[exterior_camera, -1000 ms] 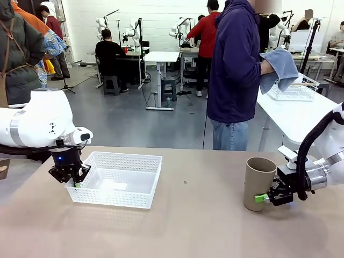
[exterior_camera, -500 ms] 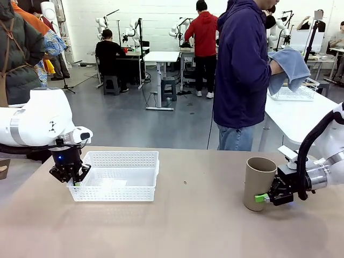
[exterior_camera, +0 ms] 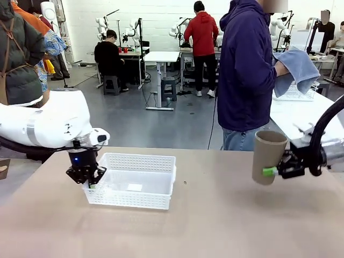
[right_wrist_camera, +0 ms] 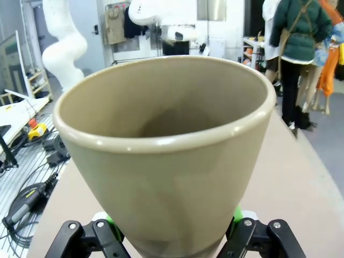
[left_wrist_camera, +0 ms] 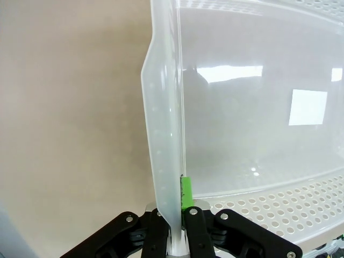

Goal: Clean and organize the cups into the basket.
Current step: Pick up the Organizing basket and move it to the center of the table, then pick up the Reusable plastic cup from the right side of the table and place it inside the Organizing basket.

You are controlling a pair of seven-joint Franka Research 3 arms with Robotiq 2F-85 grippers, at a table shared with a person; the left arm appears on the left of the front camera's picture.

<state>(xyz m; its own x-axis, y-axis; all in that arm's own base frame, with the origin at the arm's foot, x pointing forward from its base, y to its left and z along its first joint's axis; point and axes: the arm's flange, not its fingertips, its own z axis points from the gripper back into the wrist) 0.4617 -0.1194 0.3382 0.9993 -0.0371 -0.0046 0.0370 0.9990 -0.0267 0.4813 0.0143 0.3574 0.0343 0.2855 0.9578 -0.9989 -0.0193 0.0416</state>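
Right gripper (exterior_camera: 268, 172) clamps tall tan matte cup (exterior_camera: 267, 152) near base: light, tapered, probably slippy. Left gripper (left_wrist_camera: 177, 216) pinches thin, flexy wall of white lattice plastic basket (exterior_camera: 133, 200).

Support surface: one table (exterior_camera: 215, 226) with a plain, matte, tan-brown top that spans the front view from side to side. Its far edge runs straight across in front of the standing person.

Item resting on it: one white basket (exterior_camera: 131, 188), left of centre, base flat on the top, long side roughly parallel to the far edge. Walls are lattice-perforated and the rim is flared. A small pale rectangular patch shows on its floor.

Surface condition: one small dark speck (exterior_camera: 184, 183) just right of the basket.
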